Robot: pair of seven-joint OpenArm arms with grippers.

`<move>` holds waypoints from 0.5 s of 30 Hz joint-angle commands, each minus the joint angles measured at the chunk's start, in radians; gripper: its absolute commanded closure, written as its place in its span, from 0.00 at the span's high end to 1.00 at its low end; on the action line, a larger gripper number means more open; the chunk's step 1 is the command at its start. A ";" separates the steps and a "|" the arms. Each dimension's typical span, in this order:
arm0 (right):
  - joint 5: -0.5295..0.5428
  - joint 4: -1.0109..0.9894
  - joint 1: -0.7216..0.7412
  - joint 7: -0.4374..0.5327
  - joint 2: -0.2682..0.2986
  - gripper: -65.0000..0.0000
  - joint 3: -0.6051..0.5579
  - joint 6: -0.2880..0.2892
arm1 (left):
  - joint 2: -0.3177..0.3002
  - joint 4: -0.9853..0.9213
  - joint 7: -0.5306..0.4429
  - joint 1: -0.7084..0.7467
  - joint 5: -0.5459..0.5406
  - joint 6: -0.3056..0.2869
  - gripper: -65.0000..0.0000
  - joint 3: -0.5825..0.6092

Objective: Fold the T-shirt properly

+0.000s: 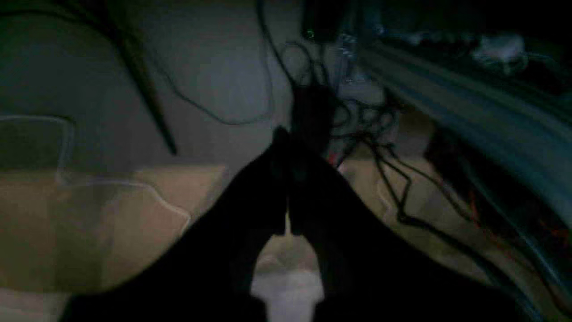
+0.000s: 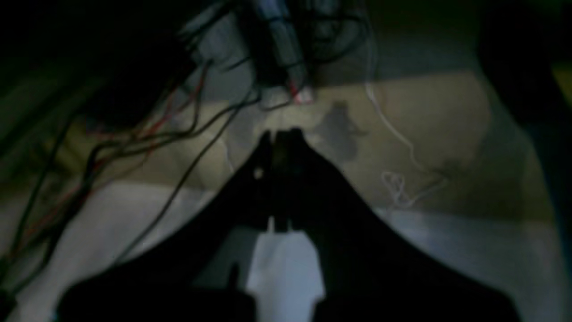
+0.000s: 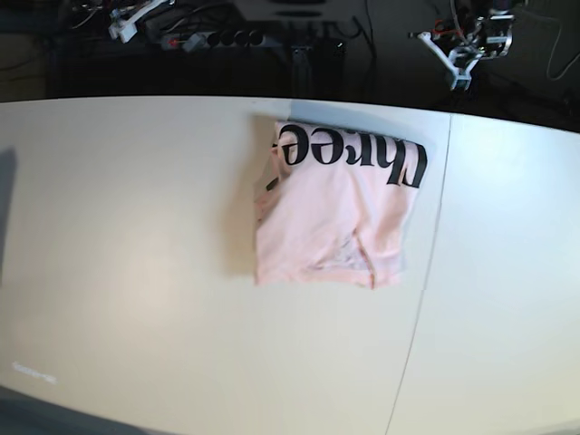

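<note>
A: Any bin or box with something in it?
B: I see no container in any view. The T-shirt (image 3: pixel 331 213) lies straight on the table (image 3: pixel 136 227), folded into a compact block a little right of centre, toward the far edge.

A: Which way does it run?
B: Its long side goes from the far edge toward the near one. The far end carries big black lettering, reading across the table, upside down from the base camera. The near end is plain pink, with a small overlap of cloth at the near right corner. Its left edge is a bit uneven and rumpled.

A: And the table?
B: White and smooth, with a seam (image 3: pixel 426 272) running near to far just right of the shirt. Beyond the far edge it is dark — cables, a power strip (image 3: pixel 204 38) and the pale grippers.

A: The grippers?
B: Both show in the base view, beyond the table's far edge. In the wrist views the left gripper (image 1: pixel 288 179) and right gripper (image 2: pixel 279 179) are dark silhouettes, fingers pressed together on nothing, over a dim, blurred floor with tangled wires — well away from the shirt.
</note>
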 commanded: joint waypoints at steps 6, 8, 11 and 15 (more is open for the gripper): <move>-0.040 -0.198 0.216 -0.008 -0.055 0.00 0.005 -0.035 | 0.063 -0.133 0.017 -0.161 0.001 0.000 0.00 0.129; -0.042 -0.190 0.251 -0.024 -0.087 0.00 0.005 -0.047 | 0.079 -0.133 0.042 -0.170 0.001 0.003 0.00 0.150; -0.050 -0.167 0.278 -0.061 -0.119 0.00 0.005 -0.064 | 0.089 -0.131 0.054 -0.168 0.003 0.027 0.00 0.157; -0.060 -0.143 0.280 -0.085 -0.135 0.00 0.005 -0.064 | 0.084 -0.131 0.032 -0.161 0.019 0.026 0.00 0.157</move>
